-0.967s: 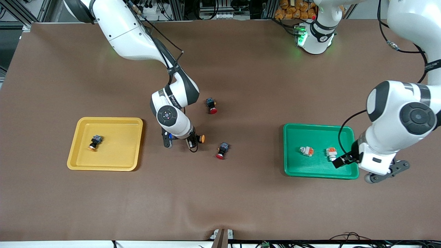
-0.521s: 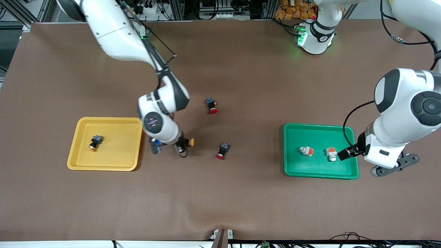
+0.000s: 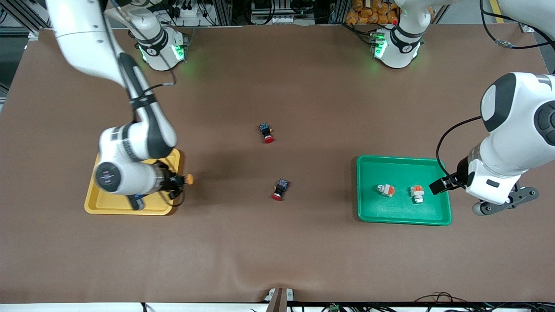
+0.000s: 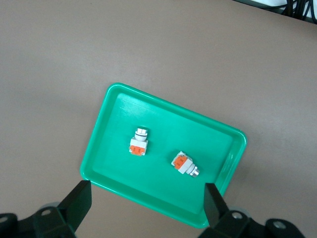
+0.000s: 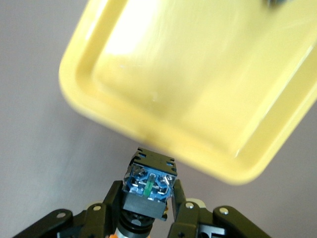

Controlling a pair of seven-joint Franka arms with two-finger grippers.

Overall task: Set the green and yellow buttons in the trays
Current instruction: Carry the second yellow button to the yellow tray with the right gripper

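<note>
My right gripper (image 3: 177,183) is shut on a black-bodied button with a yellow-orange cap (image 3: 189,179). It hangs just off the yellow tray's (image 3: 96,202) rim, on the side toward the table's middle. In the right wrist view the button's blue-black body (image 5: 148,181) sits between the fingers (image 5: 179,196), beside the yellow tray (image 5: 198,89). Two white and orange buttons (image 3: 385,190) (image 3: 416,193) lie in the green tray (image 3: 403,216). My left gripper (image 4: 146,203) is open and empty over that tray's rim at the left arm's end. Its wrist view shows both buttons (image 4: 139,142) (image 4: 184,165) in the green tray (image 4: 114,129).
Two black-bodied switches with red caps lie on the brown mat mid-table. One (image 3: 266,132) is farther from the front camera, the other (image 3: 279,189) nearer. The right arm's wrist covers much of the yellow tray's floor.
My right arm has carried the yellow-capped button from mid-table to the yellow tray's edge. My left gripper has drawn back off the green tray toward the left arm's end.
</note>
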